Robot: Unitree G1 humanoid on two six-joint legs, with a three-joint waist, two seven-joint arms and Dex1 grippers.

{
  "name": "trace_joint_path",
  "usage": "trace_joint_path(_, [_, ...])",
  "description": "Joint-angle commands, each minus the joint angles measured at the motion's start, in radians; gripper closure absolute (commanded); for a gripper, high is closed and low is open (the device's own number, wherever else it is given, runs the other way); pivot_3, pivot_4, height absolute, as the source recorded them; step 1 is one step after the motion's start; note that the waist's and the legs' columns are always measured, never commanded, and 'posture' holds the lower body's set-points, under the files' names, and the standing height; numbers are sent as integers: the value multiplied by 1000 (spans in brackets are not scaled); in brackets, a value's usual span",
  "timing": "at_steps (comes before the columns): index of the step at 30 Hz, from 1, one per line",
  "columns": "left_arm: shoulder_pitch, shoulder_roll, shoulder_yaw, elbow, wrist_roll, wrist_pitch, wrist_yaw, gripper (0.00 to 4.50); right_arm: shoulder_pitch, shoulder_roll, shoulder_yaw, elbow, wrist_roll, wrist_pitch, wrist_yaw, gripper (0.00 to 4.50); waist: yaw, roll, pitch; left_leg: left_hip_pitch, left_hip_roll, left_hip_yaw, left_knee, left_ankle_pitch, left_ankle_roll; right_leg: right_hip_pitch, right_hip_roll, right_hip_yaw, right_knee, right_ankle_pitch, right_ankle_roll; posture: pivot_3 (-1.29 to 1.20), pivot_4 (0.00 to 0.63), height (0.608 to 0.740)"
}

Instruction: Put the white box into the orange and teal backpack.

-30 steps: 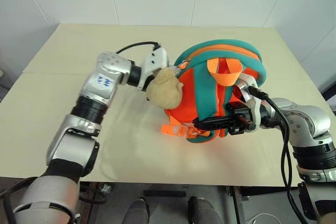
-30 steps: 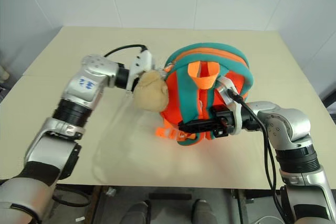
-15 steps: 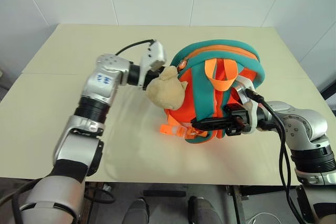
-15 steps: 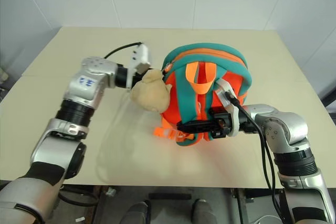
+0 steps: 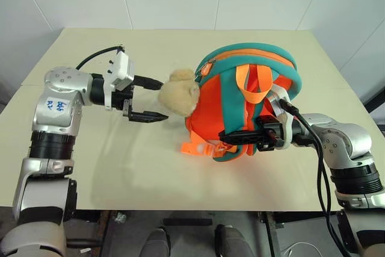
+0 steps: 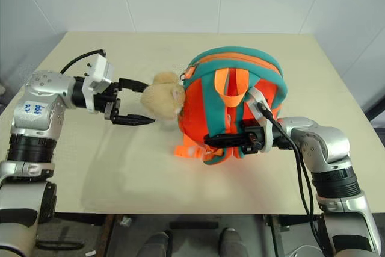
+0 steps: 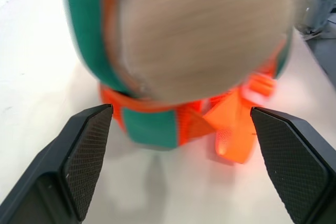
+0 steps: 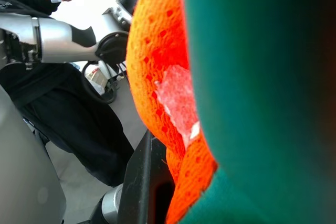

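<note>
So from the head camera, the orange and teal backpack stands upright mid-table, with the right gripper clamped shut on its lower strap at about 5 o'clock, probably to steady it. The left gripper sits at the bag's 9 o'clock, jaws spread wide and empty, just short of the plush toy.

Left wrist view: wide-apart fingers frame the blurry toy, touching nothing.

Right wrist view: mesh and teal trim pressed right up close. The white box can't be made out, likely inside.
</note>
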Motion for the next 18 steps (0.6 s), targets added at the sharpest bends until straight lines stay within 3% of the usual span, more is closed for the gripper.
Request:
trace_joint_path(1, [3,-23,18,-19,2,-23,73,21,-21,9,7,-6,-8,-20,16,4326,0,0,0,0,0,0,0,0,0,0,0,0,0,0,0,0,150,740])
trace_joint_path(2, [0,-29,14,-3,12,-38,86,21,-22,11,9,-3,-13,-22,18,4326,0,0,0,1,0,0,0,1,0,0,0,0,1,0,0,0,150,740])
trace_joint_path(5, [-12,-30,8,39,13,-64,77,615,-20,12,7,-8,-15,-22,18,4326,-2,0,0,1,0,0,0,1,0,0,0,0,2,0,0,0,150,740])
trace_joint_path(16, [-96,-43,-19,341,119,-308,102,4224,10,10,-10,-35,-9,-23,-6,4326,-2,0,0,3,0,0,0,1,0,0,1,1,3,0,-1,0,150,740])
trace_joint_path(18, [-139,-85,-11,427,133,-374,145,4472,14,11,-14,-35,-11,-26,-13,4326,0,0,0,3,0,0,0,1,0,0,1,1,3,0,-1,0,150,740])
